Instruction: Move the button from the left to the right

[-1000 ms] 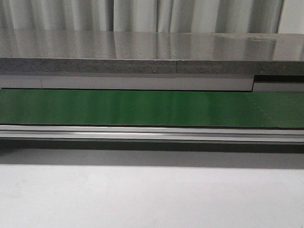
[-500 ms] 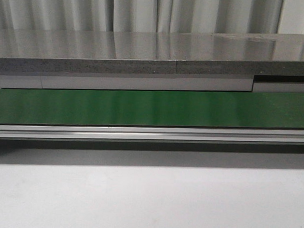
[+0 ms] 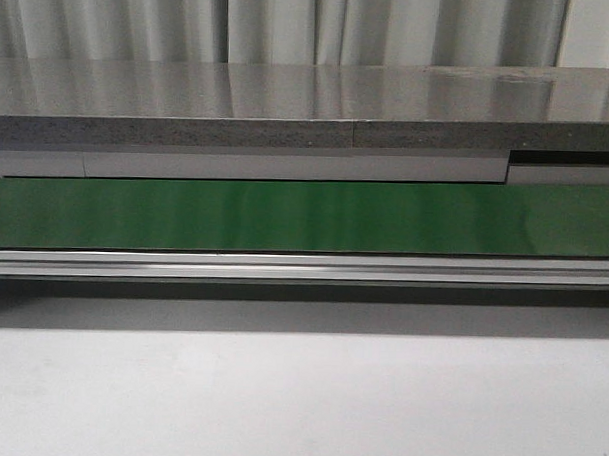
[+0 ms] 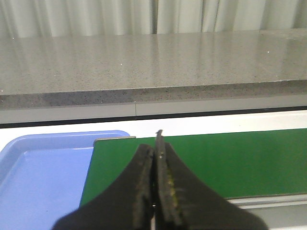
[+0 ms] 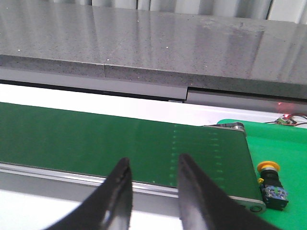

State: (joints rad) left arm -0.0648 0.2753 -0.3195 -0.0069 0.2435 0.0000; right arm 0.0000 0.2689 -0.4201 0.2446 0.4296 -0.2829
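Button: beside the belt end, well off from the right gripper, jaws apart. Likely light, rigid; smooth cap, so grip the blocky body. Left gripper: jaws together, empty.

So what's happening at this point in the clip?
Nothing is being handled right now. The left claw is shut with nothing in it, above the end of the green belt by a blue tray. The right claw is open over the belt's other end. The button sits just past that end on a green surface, untouched. The front view shows only the bare belt.
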